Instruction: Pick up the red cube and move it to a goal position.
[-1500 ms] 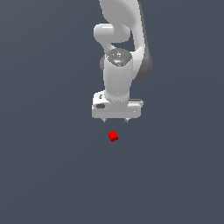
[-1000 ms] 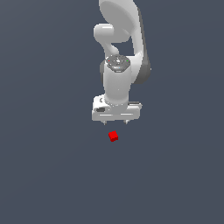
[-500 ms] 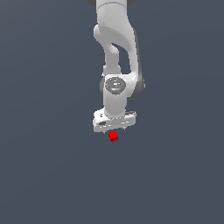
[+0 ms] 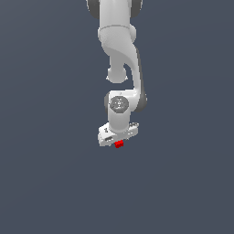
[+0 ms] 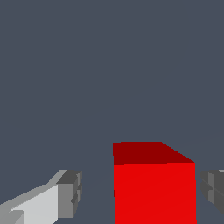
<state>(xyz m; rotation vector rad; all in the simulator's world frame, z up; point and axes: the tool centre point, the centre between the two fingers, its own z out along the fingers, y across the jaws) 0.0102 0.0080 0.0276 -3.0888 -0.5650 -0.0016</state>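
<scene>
Plain dark grey floor (image 4: 45, 183) surrounds your arm (image 4: 119, 68) on every side, with no edge or corner in view. Your gripper (image 4: 118, 142) is low over the red cube (image 4: 119, 144), fingers (image 5: 68, 194) spread with the cube between them, a gap on each side, nearer one finger.

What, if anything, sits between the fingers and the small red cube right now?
Nothing visible does. In the wrist view the small bright red cube sits between the two grey-tipped fingers, with an open gap on each side, closer to one finger than the other.
</scene>
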